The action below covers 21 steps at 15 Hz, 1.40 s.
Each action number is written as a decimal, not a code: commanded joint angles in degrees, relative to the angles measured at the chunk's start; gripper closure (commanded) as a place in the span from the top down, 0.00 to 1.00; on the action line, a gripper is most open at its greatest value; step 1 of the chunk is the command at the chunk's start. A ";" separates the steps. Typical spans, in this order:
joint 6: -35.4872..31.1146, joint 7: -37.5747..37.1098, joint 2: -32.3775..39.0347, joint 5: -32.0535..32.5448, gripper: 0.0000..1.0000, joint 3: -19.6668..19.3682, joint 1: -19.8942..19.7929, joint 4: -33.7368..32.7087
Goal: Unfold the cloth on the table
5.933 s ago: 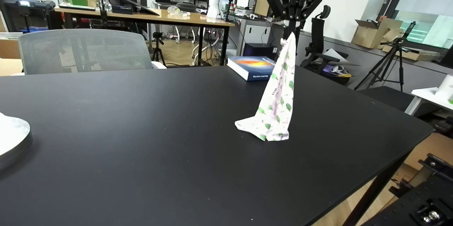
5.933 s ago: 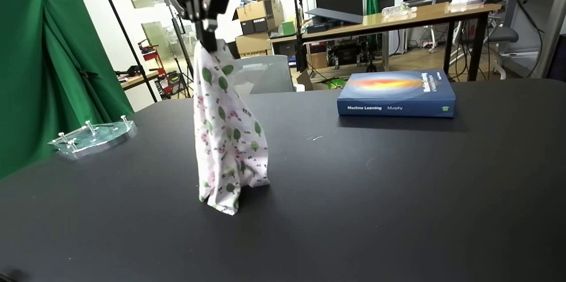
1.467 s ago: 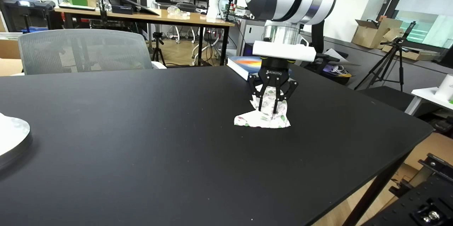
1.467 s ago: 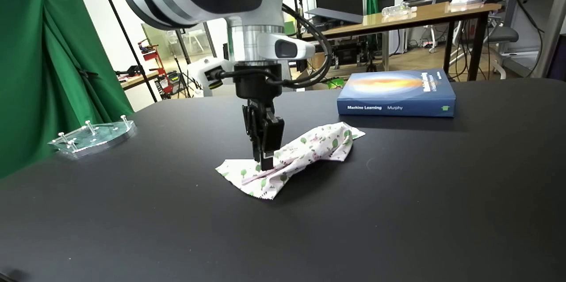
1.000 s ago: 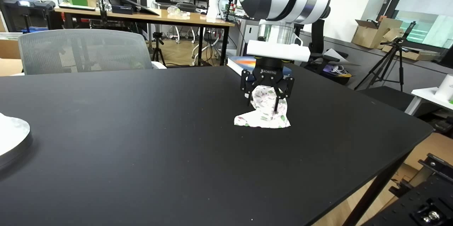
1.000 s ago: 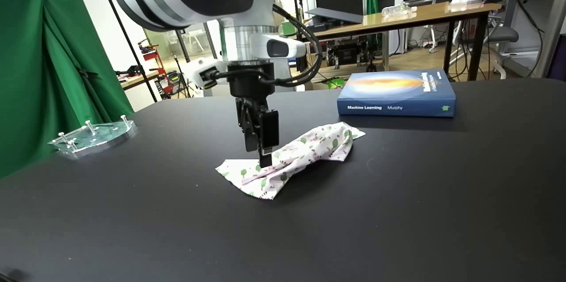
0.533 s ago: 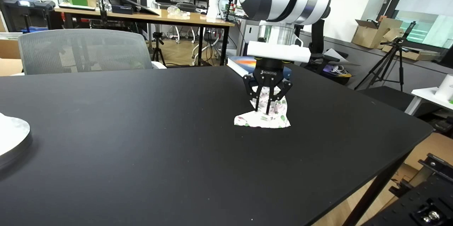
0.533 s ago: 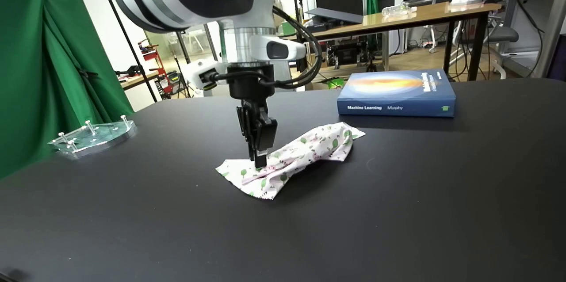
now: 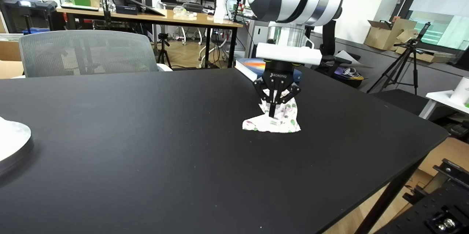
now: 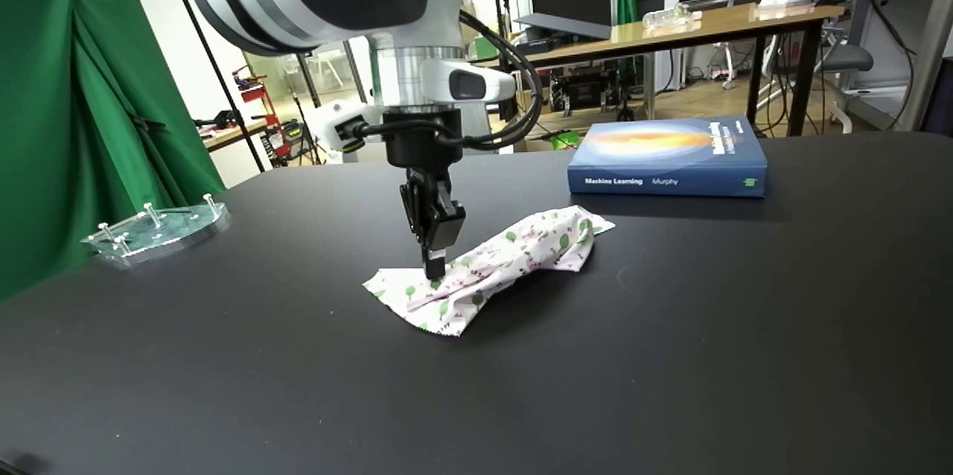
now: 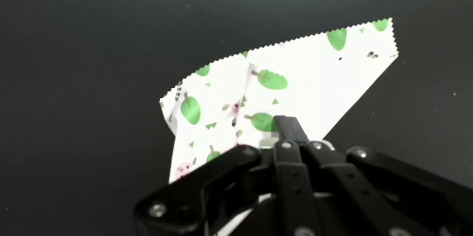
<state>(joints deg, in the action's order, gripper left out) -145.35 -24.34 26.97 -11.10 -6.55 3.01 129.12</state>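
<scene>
cloth (image 10: 497, 265) rumpled on the table (image 10: 670, 356), mid-frame in an exterior view | gripper (image 9: 272, 114) over it, fingers together, cannot tell if a fold is pinched | likely step, grasp: catch top layer only, test with slight lift, then peel slowly sideways

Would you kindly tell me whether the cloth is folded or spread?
Folded: in an exterior view, the cloth lies bunched lengthwise, with creases and overlapping layers.

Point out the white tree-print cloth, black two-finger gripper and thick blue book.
Cloth (image 10: 495, 266): an exterior view, wrinkled middle.
Gripper (image 9: 272, 113): an exterior view, at its fingertips.
Book (image 10: 666, 145): an exterior view, top cover.
</scene>
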 commanded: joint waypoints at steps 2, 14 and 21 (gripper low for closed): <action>0.53 0.02 -0.35 0.55 0.26 0.13 -0.52 0.26; 0.06 0.72 1.35 0.39 0.41 0.03 -0.88 0.28; -0.21 0.53 0.17 0.86 0.00 -0.23 -0.67 0.84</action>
<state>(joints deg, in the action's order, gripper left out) -145.46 -23.57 28.37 -11.11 -6.56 2.48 129.14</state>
